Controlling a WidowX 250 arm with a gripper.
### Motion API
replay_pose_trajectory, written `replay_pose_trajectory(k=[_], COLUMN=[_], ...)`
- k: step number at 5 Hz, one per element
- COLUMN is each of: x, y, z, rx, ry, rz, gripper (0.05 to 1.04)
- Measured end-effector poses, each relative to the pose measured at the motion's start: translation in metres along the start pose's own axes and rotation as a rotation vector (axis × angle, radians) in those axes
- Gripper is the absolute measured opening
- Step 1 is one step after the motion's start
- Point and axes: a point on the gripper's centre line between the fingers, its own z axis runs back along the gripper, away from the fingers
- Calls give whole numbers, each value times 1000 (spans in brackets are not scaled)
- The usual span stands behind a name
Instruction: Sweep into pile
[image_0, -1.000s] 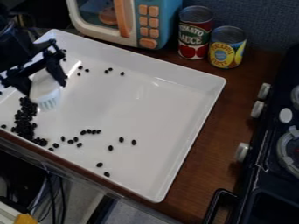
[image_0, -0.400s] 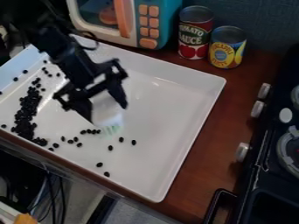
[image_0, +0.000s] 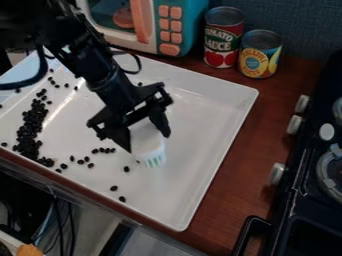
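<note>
The black gripper (image_0: 148, 139) hangs over the middle of the white tray (image_0: 200, 165), shut on a white brush (image_0: 146, 142) with pale green bristles pointing down toward the tray floor. A dense pile of black beans (image_0: 28, 135) lies along the tray's left side. Loose beans (image_0: 81, 161) are scattered between the pile and the brush, with a few more (image_0: 114, 188) toward the tray's front edge. Several others lie near the upper left, partly behind the arm. The brush covers part of the tray beside a bean just left of its bristles.
Behind the tray stand a toy microwave (image_0: 169, 30), a red can (image_0: 222, 37) and a yellow can (image_0: 259, 54). A black toy stove (image_0: 307, 185) with knobs is at the right, beyond a strip of brown counter (image_0: 234, 185). The tray has raised walls.
The gripper and brush have moved from the pile at the left across to the tray's middle, and slightly toward the front. The beans in the pile look unmoved since the last earlier frame.
</note>
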Motion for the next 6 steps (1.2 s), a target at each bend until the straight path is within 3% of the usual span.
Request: replay_pose_trajectory(k=[3,5,6], x=[-9,-4,0], y=[4,31,47], z=[-28,-24,-15], rx=[8,55,114], ry=[-2,12,2], rz=[-40,-129,-193], gripper=[752,752,752])
